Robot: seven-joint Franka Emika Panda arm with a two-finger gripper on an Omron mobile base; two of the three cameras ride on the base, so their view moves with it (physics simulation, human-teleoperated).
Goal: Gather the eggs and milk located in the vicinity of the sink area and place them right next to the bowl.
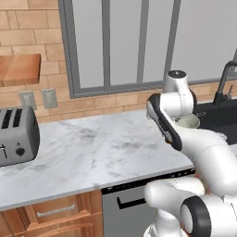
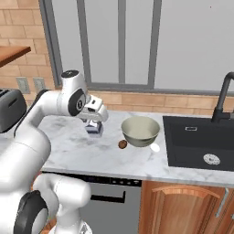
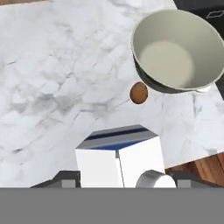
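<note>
The milk carton (image 3: 118, 157), white with a blue band, sits between my gripper's (image 3: 124, 178) dark fingertips (image 3: 65, 177), which press on its two sides. In the right base view the gripper (image 2: 94, 124) holds the milk carton (image 2: 94, 131) low over the marble counter, left of the bowl (image 2: 140, 130). A brown egg (image 2: 122, 144) lies on the counter against the bowl's left foot. From the hand, the egg (image 3: 138, 92) is between the carton and the cream-green bowl (image 3: 175, 50). The black sink (image 2: 201, 141) lies right of the bowl.
A tall black faucet (image 2: 224, 98) stands behind the sink. A small white object (image 2: 154, 147) lies at the bowl's right foot. A grey toaster (image 1: 16, 134) stands at the counter's far left. The counter's front edge (image 2: 114, 172) runs well clear of the egg.
</note>
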